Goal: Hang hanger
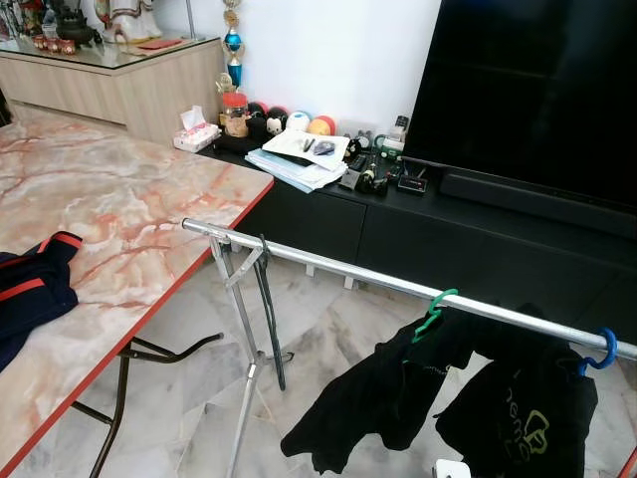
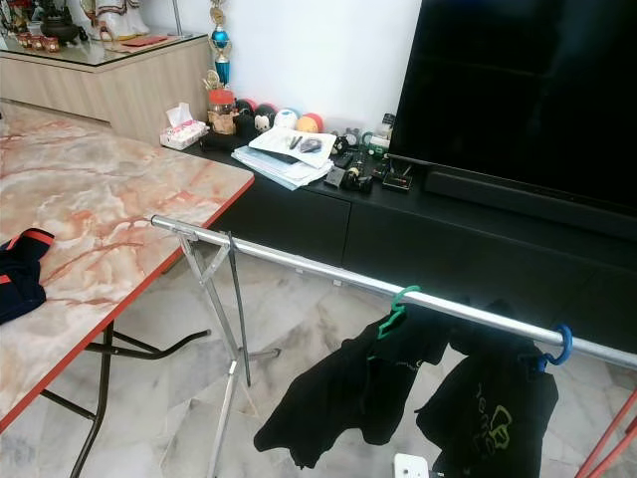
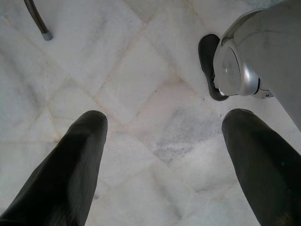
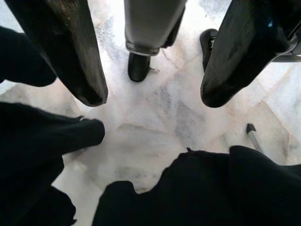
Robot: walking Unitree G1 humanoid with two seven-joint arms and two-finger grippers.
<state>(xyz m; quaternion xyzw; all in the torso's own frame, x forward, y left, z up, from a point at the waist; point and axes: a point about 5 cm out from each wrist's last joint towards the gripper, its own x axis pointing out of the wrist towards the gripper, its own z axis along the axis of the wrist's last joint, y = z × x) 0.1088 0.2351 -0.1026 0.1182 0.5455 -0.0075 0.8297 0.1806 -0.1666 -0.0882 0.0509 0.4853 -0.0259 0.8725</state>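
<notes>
My left gripper hangs spread over marble floor, holding nothing. My right gripper is spread too, empty, above black garments. On the rail, a green hanger and a blue hanger carry dark shirts, beside the marble table.

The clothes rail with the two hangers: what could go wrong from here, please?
1. Both hangers, green and blue, sit toward one end of the rail; more weight there might tip the stand.
2. The black shirts hang low, close to the open right gripper, so a rising arm could snag them.
3. The table edge is near the rail's end, so a turn might bump it.
</notes>
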